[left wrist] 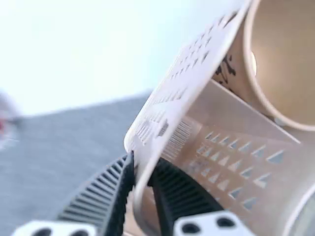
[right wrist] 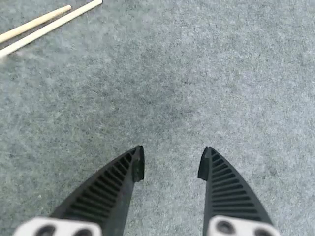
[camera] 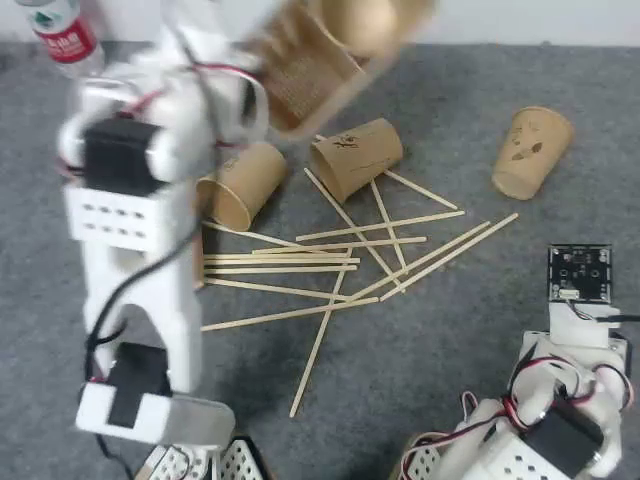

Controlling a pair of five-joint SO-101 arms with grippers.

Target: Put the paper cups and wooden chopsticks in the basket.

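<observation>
My left gripper (left wrist: 142,169) is shut on the perforated wall of the basket (left wrist: 197,88), holding it tilted up off the table. A paper cup (left wrist: 280,59) lies inside it. From above, the basket (camera: 310,65) hangs at the back with that cup (camera: 365,20) in its mouth. Four more paper cups lie on their sides on the grey mat: two (camera: 240,185) by the left arm (camera: 140,170), one (camera: 357,157) in the middle, one (camera: 530,150) at the right. Several wooden chopsticks (camera: 330,260) are scattered in the centre. My right gripper (right wrist: 171,164) is open over bare mat, holding nothing.
A plastic bottle (camera: 60,30) stands at the back left corner. The right arm (camera: 570,400) sits low at the front right. Two chopstick ends (right wrist: 44,24) lie ahead of the right gripper. Bare mat stretches along the front centre.
</observation>
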